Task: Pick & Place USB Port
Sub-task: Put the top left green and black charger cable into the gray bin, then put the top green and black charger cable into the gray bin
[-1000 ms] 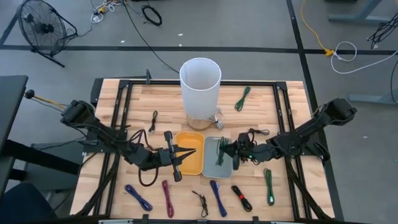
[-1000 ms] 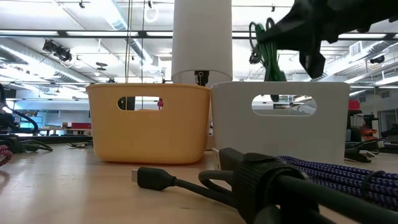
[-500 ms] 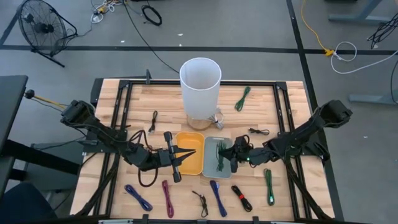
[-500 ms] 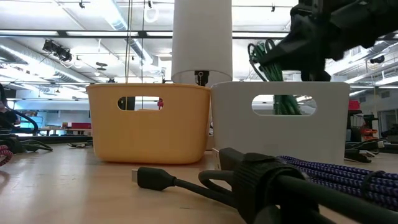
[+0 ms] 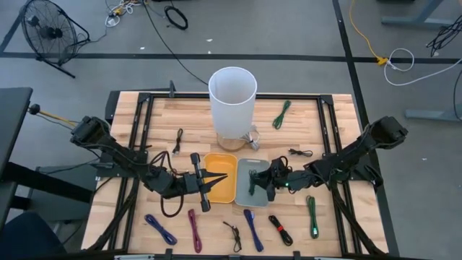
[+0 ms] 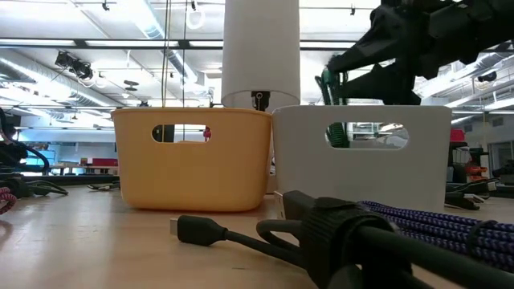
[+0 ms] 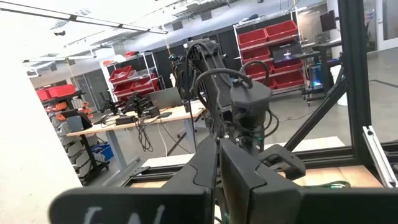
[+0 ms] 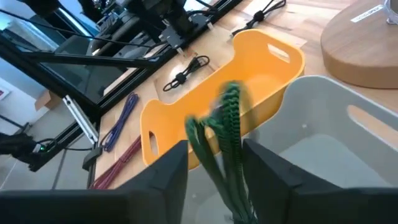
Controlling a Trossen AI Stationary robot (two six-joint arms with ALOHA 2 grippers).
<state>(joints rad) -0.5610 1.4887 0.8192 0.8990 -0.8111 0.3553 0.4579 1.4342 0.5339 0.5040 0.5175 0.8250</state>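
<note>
While the right tool (image 8: 214, 168) stands wide above the grey bin (image 5: 244, 189), the green cable (image 8: 225, 140) drops between its fingers into that bin; lift straight up. The left tool (image 5: 204, 182), narrow, waits over the yellow bin (image 5: 222, 189) beside it.

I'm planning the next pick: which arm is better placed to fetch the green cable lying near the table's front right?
Probably the right. Its gripper, jaws open, is letting a green cable drop into the grey bin, and the loose green cable lies on its side. The left gripper hangs over the yellow bin.
</note>
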